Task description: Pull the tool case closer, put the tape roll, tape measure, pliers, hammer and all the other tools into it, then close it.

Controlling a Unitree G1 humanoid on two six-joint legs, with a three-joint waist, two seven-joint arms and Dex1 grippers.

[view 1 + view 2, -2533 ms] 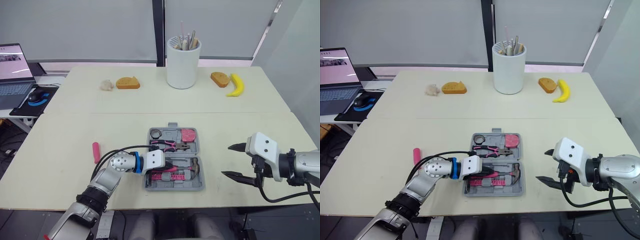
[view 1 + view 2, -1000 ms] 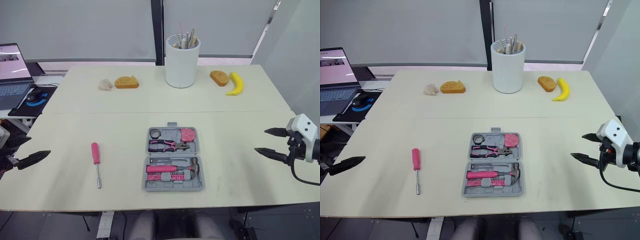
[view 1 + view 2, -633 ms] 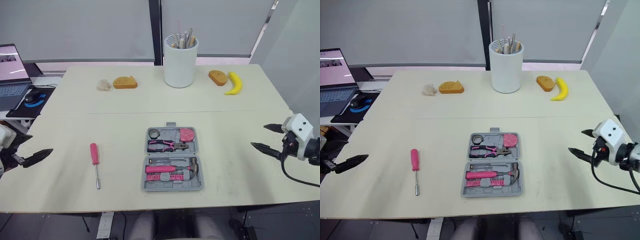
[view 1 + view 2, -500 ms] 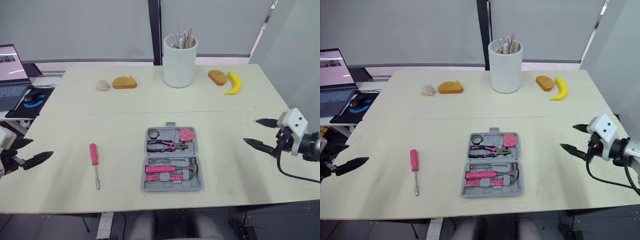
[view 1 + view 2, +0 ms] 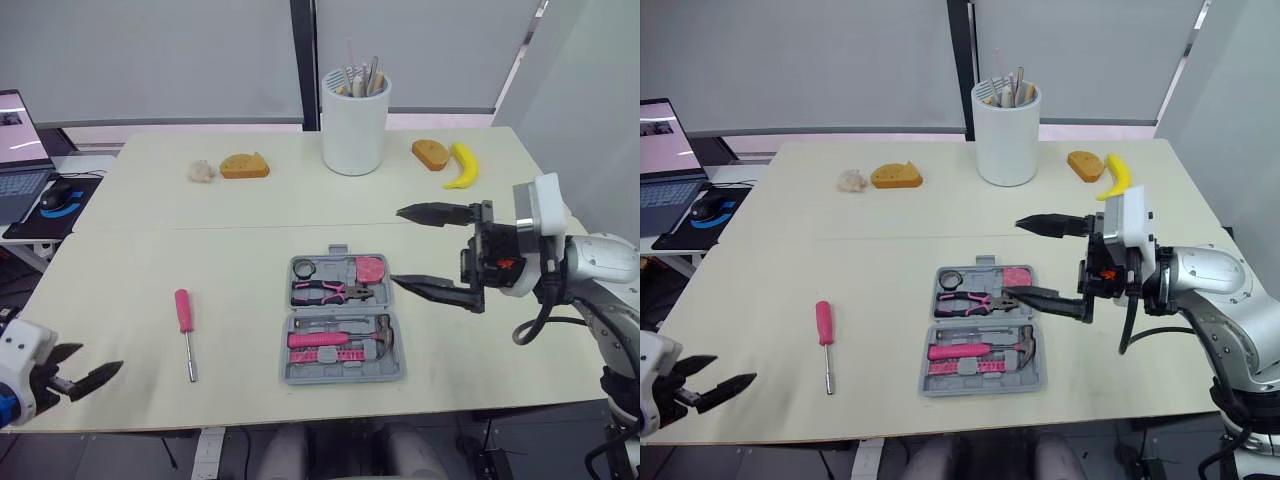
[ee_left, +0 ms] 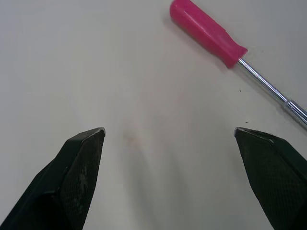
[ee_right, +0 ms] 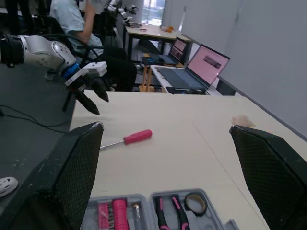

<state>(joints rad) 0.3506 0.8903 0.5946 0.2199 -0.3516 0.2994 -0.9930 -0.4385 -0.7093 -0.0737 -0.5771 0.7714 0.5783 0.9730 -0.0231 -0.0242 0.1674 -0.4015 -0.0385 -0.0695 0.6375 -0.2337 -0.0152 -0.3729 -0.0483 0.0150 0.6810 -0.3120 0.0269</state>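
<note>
the pale cream tabletop (image 5: pixel 250 210) runs under both claws. the tall white cylindrical holder stuffed with utensils (image 5: pixel 354 135) stands at the far side, beyond my right claw (image 5: pixel 395 245) and well apart from it.

the grey plastic tool case (image 5: pixel 344 377) lies open and flat, both halves up, just beside and below the right claw on its finger side. that claw is spread wide and pinching nothing. its two black fingers point across the table toward my left, one reaching over the far half of the case and the other out past the case's far edge. i cannot tell how high above the case it hangs.

my left claw (image 6: pixel 168 131) is low at the near left corner of the table, also spread wide and empty, with bare tabletop between its tips. the pink-handled screwdriver with a steel shaft (image 5: pixel 182 310) lies loose on the table ahead of the left claw, between it and the case, touching neither.

inside the case, the half farther from me holds the pink-handled pliers (image 5: pixel 330 291), the pink tape measure (image 5: pixel 371 268) and the small black tape roll (image 5: pixel 305 266), right under the right claw's nearer finger. the half nearer me holds the pink-handled hammer (image 5: pixel 345 337).
</note>
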